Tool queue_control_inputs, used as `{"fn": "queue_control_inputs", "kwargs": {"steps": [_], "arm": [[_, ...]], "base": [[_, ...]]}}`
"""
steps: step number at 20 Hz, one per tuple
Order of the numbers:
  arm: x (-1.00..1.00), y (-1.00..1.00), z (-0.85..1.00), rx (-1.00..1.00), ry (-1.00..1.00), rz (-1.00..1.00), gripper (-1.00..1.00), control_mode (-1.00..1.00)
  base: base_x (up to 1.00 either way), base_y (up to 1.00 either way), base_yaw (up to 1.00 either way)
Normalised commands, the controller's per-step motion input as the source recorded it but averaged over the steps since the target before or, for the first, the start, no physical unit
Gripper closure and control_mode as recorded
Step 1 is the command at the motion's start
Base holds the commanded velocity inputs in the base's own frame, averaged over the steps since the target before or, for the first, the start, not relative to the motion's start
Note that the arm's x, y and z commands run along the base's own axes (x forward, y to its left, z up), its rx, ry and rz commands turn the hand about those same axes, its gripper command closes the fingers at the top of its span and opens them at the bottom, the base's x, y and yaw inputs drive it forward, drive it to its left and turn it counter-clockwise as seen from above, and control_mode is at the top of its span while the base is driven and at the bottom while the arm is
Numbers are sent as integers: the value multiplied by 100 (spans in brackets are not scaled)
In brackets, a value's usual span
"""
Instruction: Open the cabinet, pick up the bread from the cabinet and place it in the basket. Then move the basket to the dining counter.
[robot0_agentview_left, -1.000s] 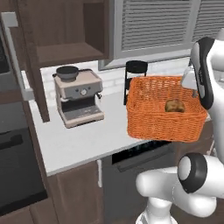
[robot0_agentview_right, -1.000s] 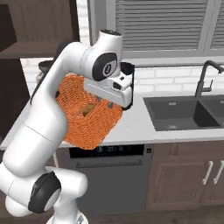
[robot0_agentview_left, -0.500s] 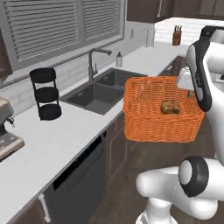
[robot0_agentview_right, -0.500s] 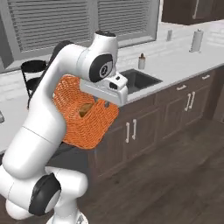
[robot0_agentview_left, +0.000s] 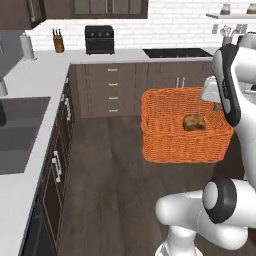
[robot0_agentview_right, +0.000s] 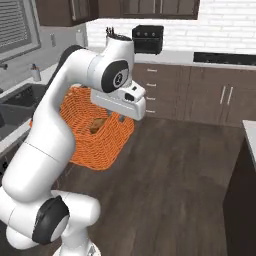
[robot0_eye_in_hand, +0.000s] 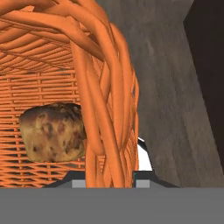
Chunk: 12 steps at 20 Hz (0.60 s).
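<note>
**newbie_arm:** So where's everything sitting right now? Nearest stuff first pls.

**me:** Closest thing is my own gripper (robot0_eye_in_hand: 111, 175). Its jaws are pinched together on the basket (robot0_agentview_left: 185, 127), 1 finger either side of the side wall, right at the rim. In the hand view that wall runs straight up the middle of the picture from between my tips, so the basket hangs on 1 edge and the rest of it stretches away from my hand.

**newbie_arm:** And the bread?

**me:** The bread (robot0_agentview_left: 194, 122) is lying on the basket floor, just past the wall I'm holding, on my side and not in the far half. The basket itself is up in the air over the dark wood floor, well apart from any counter.

**newbie_arm:** Which way does it point?

**me:** Open side up, sitting pretty level as far as I can tell. Its long axis runs across in the left base view, and I've got it by 1 short end, so the weight hangs off to the side of my hand.

**newbie_arm:** Dining counter?

**me:** Can't honestly pick it out. Further back there's the worktop (robot0_agentview_left: 30, 90) with drawers (robot0_agentview_left: 111, 90), then a black oven (robot0_agentview_left: 99, 39) against the brick wall. My guess: the carry is under way, setting down not yet.
</note>
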Motion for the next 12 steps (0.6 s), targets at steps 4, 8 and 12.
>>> {"fn": "queue_control_inputs", "kwargs": {"steps": [4,8,12], "arm": [[0,0,0,0,0,0,100,100],[0,0,0,0,0,0,100,100],[0,0,0,0,0,0,100,100]], "base": [[0,0,-100],[0,0,-100],[0,0,-98]]}}
